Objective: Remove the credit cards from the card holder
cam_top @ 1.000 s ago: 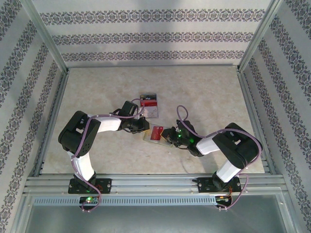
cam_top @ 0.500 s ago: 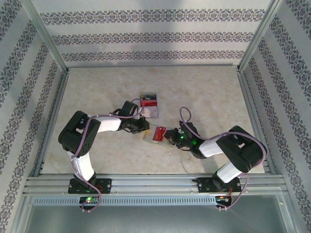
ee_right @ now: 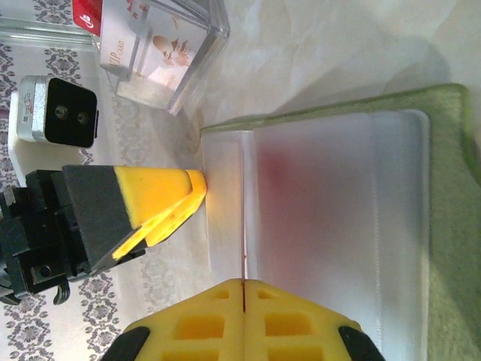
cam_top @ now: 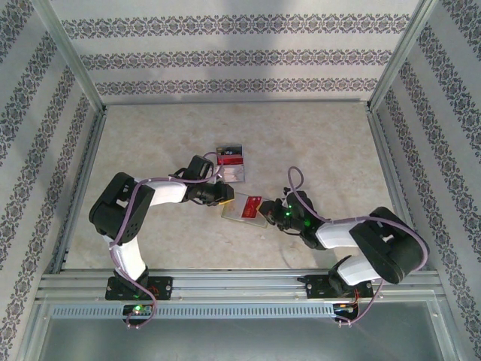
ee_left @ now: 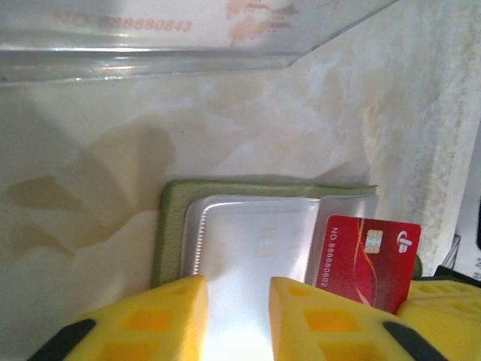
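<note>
The olive-green card holder (cam_top: 234, 213) lies open mid-table, its pale sleeves (ee_left: 252, 252) facing up. My left gripper (cam_top: 225, 198) hovers at the holder's far-left corner, jaws a little apart over a sleeve, holding nothing (ee_left: 239, 289). My right gripper (cam_top: 264, 210) is shut on a red credit card (cam_top: 252, 204), which stands at the holder's right side (ee_left: 367, 259). In the right wrist view the card shows edge-on as a thin red line (ee_right: 243, 226) running out from the shut fingers (ee_right: 243, 284), beside the sleeve (ee_right: 338, 226). The left gripper's yellow tips (ee_right: 188, 199) touch the sleeve's edge.
A clear plastic box (cam_top: 231, 165) holding other cards, red-and-dark and pinkish, sits just behind the holder (ee_right: 161, 53). Patterned walls and metal rails (cam_top: 225, 284) enclose the marble-look tabletop (cam_top: 316, 143).
My left gripper's jaws have parted. My right arm has drawn back to the right, taking the red card a little that way.
</note>
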Motion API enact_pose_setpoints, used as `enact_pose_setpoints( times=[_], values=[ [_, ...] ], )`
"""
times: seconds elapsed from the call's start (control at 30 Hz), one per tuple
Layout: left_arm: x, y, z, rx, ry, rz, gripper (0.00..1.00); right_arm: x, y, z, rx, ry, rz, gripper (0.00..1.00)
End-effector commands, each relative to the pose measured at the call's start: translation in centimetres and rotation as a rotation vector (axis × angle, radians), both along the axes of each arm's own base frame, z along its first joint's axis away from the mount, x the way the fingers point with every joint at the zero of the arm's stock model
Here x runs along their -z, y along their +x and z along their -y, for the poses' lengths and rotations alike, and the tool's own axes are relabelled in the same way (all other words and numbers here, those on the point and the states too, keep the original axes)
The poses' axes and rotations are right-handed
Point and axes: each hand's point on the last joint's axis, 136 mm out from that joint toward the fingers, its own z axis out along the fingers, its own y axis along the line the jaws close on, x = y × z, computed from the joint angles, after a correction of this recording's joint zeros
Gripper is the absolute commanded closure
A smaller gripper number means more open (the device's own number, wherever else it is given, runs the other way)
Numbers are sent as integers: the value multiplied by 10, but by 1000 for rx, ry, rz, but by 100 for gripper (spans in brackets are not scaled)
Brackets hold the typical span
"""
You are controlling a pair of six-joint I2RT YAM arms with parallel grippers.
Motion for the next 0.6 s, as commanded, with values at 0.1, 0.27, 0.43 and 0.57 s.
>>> enact_pose_setpoints(
  times=[0.1,0.27,0.43,0.57],
  values=[
    [-54,16,-3,1,-45,99,59,-6,-6,19,-4,-62,18,100],
    [-93,24,-22,-7,-29,211,54,-30,-3,34,-21,-101,99,100],
    [-128,24,-46,-17,-28,343,52,-82,8,38,-112,-128,281,100],
    [-161,16,-60,-1,-18,478,49,-122,14,41,-194,-199,437,100]
  ],
)
